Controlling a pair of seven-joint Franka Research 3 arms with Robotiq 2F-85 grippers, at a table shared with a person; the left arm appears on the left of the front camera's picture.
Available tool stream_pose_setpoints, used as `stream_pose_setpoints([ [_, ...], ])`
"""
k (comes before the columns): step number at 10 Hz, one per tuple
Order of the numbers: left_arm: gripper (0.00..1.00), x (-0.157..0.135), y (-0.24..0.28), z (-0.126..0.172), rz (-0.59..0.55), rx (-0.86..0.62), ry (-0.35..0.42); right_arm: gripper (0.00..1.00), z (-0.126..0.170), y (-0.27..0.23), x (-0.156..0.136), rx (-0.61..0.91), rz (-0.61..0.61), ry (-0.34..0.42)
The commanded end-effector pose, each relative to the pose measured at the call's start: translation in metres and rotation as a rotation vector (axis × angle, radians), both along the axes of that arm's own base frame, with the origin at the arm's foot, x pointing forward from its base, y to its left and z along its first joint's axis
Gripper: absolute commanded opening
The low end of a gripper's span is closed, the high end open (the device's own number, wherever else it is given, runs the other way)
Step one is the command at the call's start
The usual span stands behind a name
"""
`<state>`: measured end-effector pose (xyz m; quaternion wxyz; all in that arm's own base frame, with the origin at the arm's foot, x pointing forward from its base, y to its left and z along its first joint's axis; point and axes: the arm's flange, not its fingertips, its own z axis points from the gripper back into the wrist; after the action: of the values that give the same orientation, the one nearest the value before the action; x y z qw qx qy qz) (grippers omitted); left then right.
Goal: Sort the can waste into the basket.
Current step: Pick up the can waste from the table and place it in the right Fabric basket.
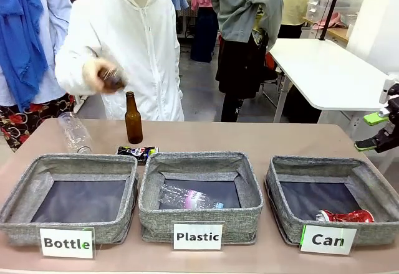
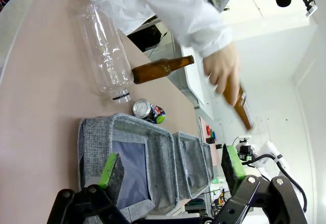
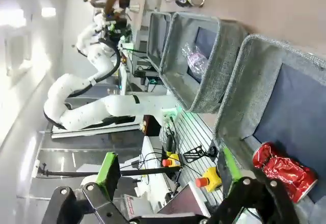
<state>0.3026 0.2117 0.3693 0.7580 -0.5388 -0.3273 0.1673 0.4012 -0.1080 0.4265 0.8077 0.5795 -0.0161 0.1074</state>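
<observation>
Both jaws wide, nothing held: left gripper (image 2: 170, 169), right gripper (image 1: 372, 131). Crushed red can (image 1: 345, 216) already in Can basket (image 1: 283, 215). Black can (image 1: 138, 153) on its side on the table, behind the gap between Bottle basket (image 1: 19, 202) and Plastic basket (image 1: 149, 193). Long axis looks left-right, silver end toward my left gripper. Left arm probably nearer.

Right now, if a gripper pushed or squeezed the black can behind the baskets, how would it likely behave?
The black can lies on its side on the table, so a push would probably roll it. It looks small, so likely light; a hard squeeze might crush it like the red can.
</observation>
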Motion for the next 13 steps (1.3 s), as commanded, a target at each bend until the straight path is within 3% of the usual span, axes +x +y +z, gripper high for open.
stream_pose_setpoints([
  [1,1.0,0.0,0.0,0.0,0.0,0.0,0.0,1.0,-0.003,-0.004,-0.004,-0.014,-0.009,-0.019],
  [2,1.0,-0.022,0.022,0.048,0.013,-0.065,-0.069,1.0,-0.003,-0.004,-0.004,-0.014,-0.009,-0.019],
  [4,1.0,-0.077,0.063,0.094,-0.021,-0.124,-0.106,1.0,-0.003,-0.004,-0.004,-0.014,-0.009,-0.019],
  [5,1.0,-0.105,0.089,0.108,-0.007,-0.096,-0.151,1.0,-0.003,-0.004,-0.004,-0.014,-0.009,-0.019],
  [7,1.0,-0.166,0.131,0.124,0.034,-0.183,-0.266,1.0,-0.003,-0.004,-0.004,-0.014,-0.009,-0.019],
  [8,1.0,-0.179,0.14,0.125,0.07,-0.197,-0.309,1.0,-0.003,-0.004,-0.004,-0.014,-0.009,-0.019],
  [10,1.0,-0.176,0.144,0.123,0.08,-0.195,-0.303,1.0,-0.003,-0.004,-0.004,-0.014,-0.009,-0.019],
  [13,1.0,-0.143,0.12,0.12,-0.051,-0.155,-0.227,1.0,-0.003,-0.004,-0.004,-0.014,-0.009,-0.019],
])
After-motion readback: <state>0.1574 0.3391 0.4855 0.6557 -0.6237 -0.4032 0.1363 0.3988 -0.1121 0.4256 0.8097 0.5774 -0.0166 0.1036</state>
